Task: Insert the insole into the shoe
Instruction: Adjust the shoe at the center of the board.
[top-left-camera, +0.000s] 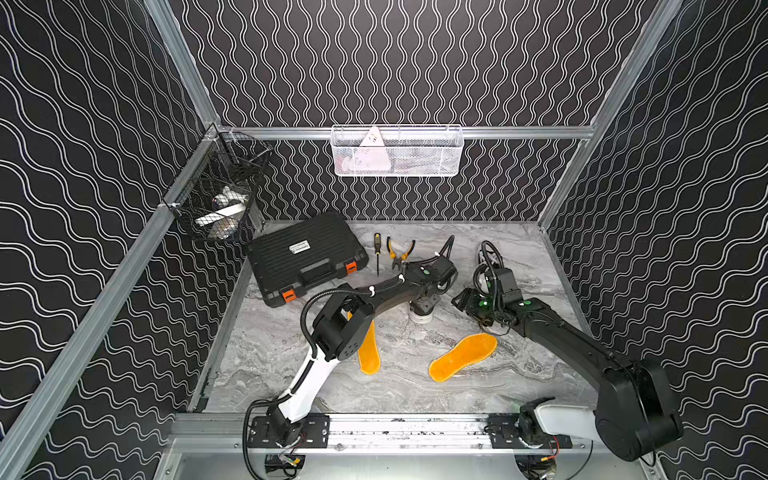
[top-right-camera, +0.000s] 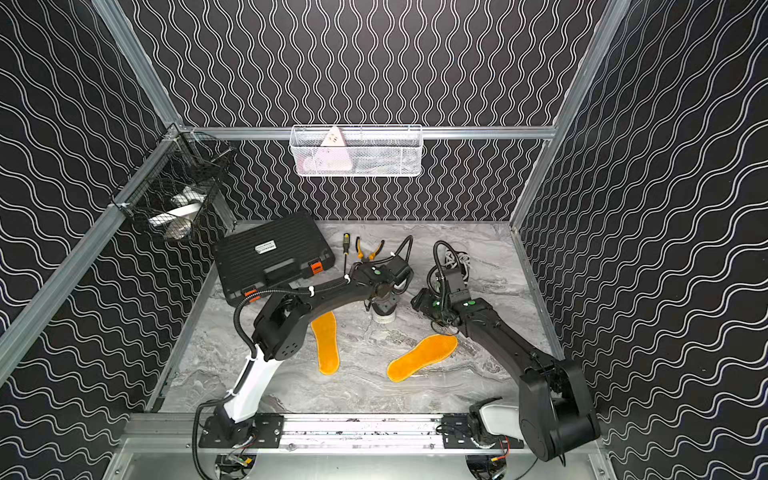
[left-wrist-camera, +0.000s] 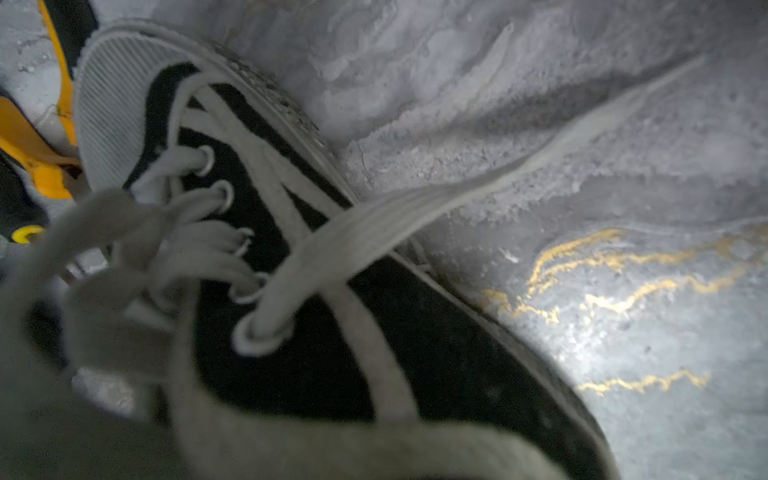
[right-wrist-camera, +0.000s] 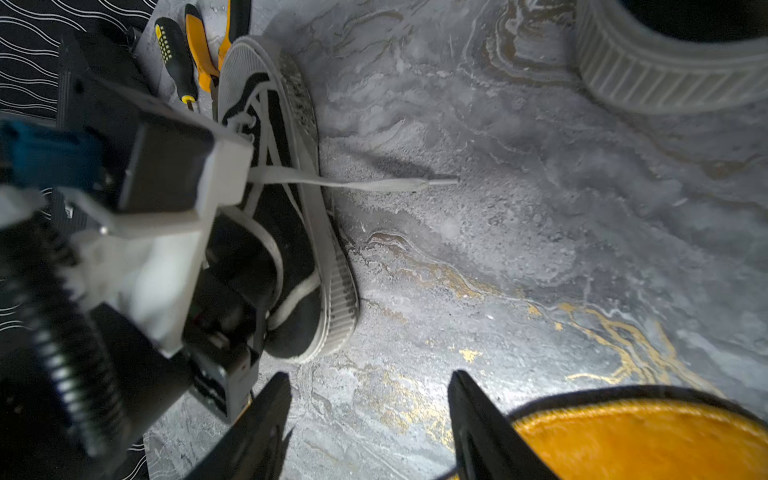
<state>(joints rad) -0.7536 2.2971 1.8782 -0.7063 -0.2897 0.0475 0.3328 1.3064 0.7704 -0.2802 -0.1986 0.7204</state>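
The black canvas shoe (left-wrist-camera: 291, 249) with white laces and white sole lies at mid-table; in both top views only its white heel (top-left-camera: 420, 319) (top-right-camera: 383, 318) shows under my left gripper (top-left-camera: 424, 305). In the right wrist view that gripper reaches down into the shoe's (right-wrist-camera: 291, 232) opening, and its jaws are hidden. One orange insole (top-left-camera: 463, 356) lies flat to the front right, and a second insole (top-left-camera: 369, 349) lies partly under the left arm. My right gripper (right-wrist-camera: 370, 399) stands open and empty above the table, with the insole (right-wrist-camera: 644, 440) just beside one finger.
A black tool case (top-left-camera: 305, 257), a screwdriver (top-left-camera: 377, 253) and pliers (top-left-camera: 400, 251) lie at the back left. A second shoe (right-wrist-camera: 665, 70) sits behind the right arm. A black wire basket (top-left-camera: 220, 195) and a white basket (top-left-camera: 397, 151) hang on the walls.
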